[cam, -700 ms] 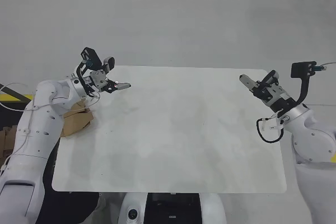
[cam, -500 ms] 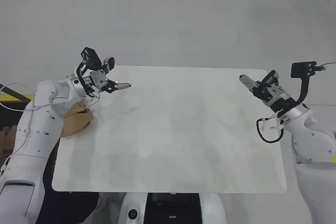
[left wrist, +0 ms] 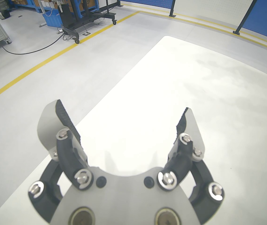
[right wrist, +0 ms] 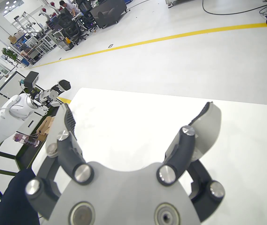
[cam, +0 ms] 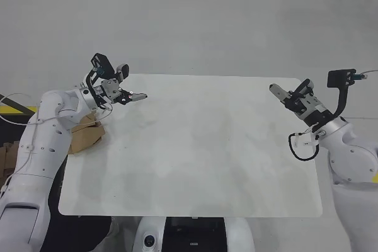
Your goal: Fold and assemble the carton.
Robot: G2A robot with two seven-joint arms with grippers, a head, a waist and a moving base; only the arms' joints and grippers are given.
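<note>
The left claw (left wrist: 122,108) and right claw (right wrist: 137,107), metal with ribbed black pads, are held released over the smooth, round-cornered white desk (cam: 195,157).

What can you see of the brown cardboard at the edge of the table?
The cardboard is brown, plain board with bent flaps, apparently not yet a closed box. It sits partly over the table, across the left edge near the left arm, which hides part of it. The open left claw hangs over the table, not touching the cardboard.
</note>
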